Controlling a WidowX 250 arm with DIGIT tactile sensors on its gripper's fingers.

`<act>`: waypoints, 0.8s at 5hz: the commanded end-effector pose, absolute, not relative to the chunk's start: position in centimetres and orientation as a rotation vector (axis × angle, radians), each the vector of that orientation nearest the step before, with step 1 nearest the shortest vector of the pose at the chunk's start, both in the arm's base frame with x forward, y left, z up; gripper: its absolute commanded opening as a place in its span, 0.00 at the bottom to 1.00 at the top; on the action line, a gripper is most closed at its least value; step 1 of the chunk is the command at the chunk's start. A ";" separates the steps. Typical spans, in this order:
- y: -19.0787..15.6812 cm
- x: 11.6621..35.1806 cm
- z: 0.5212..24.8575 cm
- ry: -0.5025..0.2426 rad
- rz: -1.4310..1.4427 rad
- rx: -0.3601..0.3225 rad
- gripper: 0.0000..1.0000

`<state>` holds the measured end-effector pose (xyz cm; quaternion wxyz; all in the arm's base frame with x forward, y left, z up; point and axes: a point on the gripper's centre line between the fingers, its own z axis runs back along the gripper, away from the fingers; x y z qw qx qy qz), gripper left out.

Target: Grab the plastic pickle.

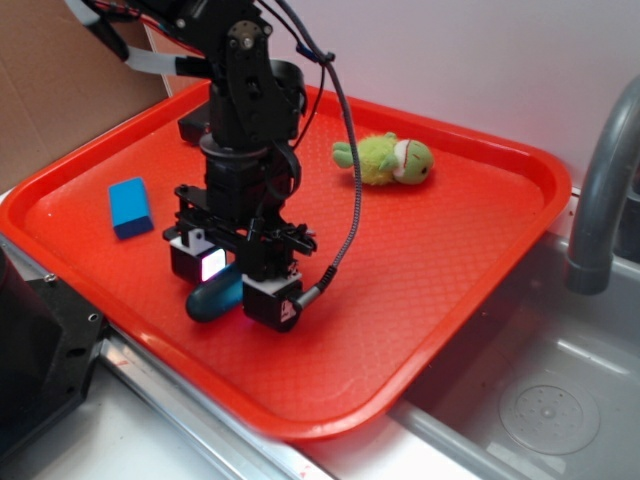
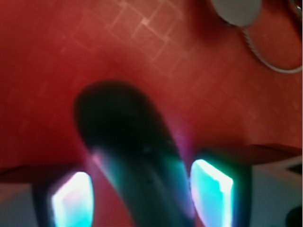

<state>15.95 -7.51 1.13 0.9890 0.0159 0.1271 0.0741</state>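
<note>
1. The plastic pickle [image 1: 213, 297] lies on the red tray [image 1: 430, 270], near the tray's front edge, directly under the end effector [image 1: 232, 282].
2. In the wrist view the plastic pickle [image 2: 128, 151] runs up between the two glowing fingers [image 2: 211, 189], its rounded end poking out beyond them and its long axis angled somewhat to the gap.
3. The end effector is partly open, the jaws standing on either side of the pickle; a gap shows on the left side (the blur hides whether the right pad touches), so I judge nothing is held yet.
4. What the next move turns on: the pickle is already between the jaws, so closing should be enough, though the smooth rounded body might slip.
5. The blue block [image 1: 130, 207] and the green plush toy [image 1: 385, 160] lie well apart from it.
</note>
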 end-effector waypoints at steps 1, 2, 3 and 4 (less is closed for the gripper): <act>-8.2 17.2 5.7 0.186 0.003 -0.024 0.00; -10.8 16.8 10.9 0.046 0.126 -0.089 0.00; -11.2 15.6 16.1 0.022 0.221 -0.166 0.00; -10.1 15.5 21.1 0.004 0.287 -0.195 0.00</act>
